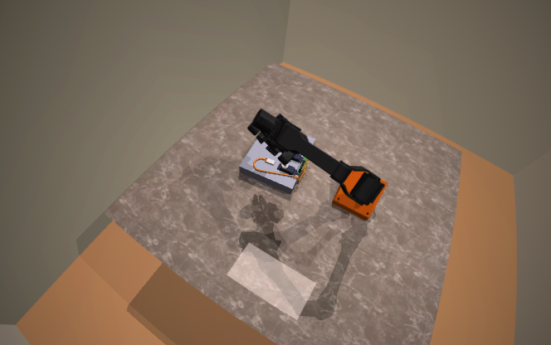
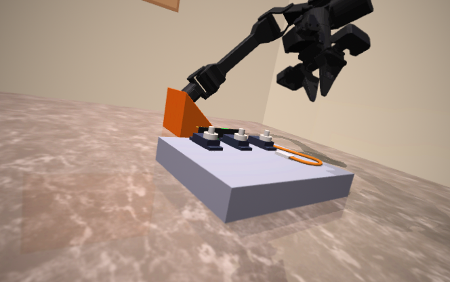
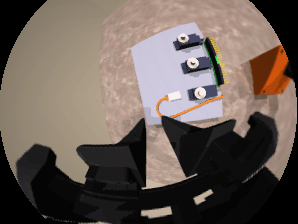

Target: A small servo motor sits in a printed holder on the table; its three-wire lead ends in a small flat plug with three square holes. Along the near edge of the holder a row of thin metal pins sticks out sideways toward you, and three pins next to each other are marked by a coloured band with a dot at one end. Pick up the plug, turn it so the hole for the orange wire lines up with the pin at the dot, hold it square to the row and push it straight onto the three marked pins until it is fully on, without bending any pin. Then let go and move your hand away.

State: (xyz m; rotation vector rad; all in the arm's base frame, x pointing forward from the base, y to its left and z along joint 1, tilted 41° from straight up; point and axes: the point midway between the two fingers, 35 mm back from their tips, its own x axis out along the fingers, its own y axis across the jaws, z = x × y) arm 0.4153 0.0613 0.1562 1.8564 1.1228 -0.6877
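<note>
The grey printed holder (image 1: 265, 176) (image 2: 271, 193) (image 3: 149, 70) lies on the marble table and carries three dark servos. The servo at one end (image 1: 287, 168) (image 2: 266, 137) (image 3: 200, 92) has an orange lead (image 1: 258, 162) (image 2: 305, 158) (image 3: 161, 107) that loops to a small white plug (image 1: 270, 161) (image 2: 284, 154) (image 3: 174, 96), which lies flat on the holder. The pin row with its green band (image 1: 304, 169) (image 3: 217, 62) runs along the holder's edge toward the arm base. My gripper (image 1: 278, 153) (image 2: 318, 93) (image 3: 153, 119) hangs high above the holder, fingers pointing down, a narrow gap between them, holding nothing.
The orange arm base (image 1: 357, 203) (image 2: 181, 115) (image 3: 269, 72) stands right beside the holder's pin side. Two more servos (image 2: 210, 137) (image 2: 240, 137) sit in the same row. A pale rectangle (image 1: 271, 286) is marked on the table nearer the front edge. Walls close in the back.
</note>
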